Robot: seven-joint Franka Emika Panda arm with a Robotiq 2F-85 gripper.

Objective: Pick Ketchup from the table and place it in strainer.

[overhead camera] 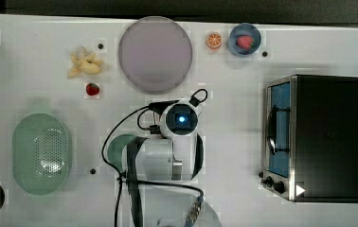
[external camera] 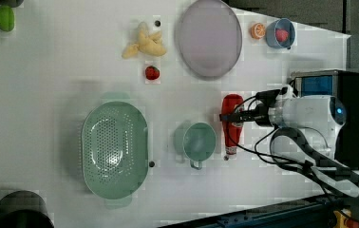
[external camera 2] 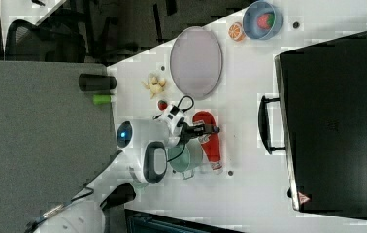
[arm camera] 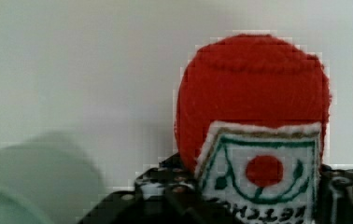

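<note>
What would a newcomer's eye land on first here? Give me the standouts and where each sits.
The bright red Ketchup is held just above mid-table with the white arm's end effector down across its body, just beside a small green cup. To the left view's left sits the pale green strainer, and a big black oven fills the top view's right.

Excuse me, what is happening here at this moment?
A robot arm has its gripper down at the Ketchup, a red bottle held just above the white table beside a small green cup. The black fingers sit on both sides of the bottle's middle, near its label, and grip the bottle. The bottle has just been lifted. The strainer, a pale green perforated basket, waits past the cup, toward the left view's left.
</note>
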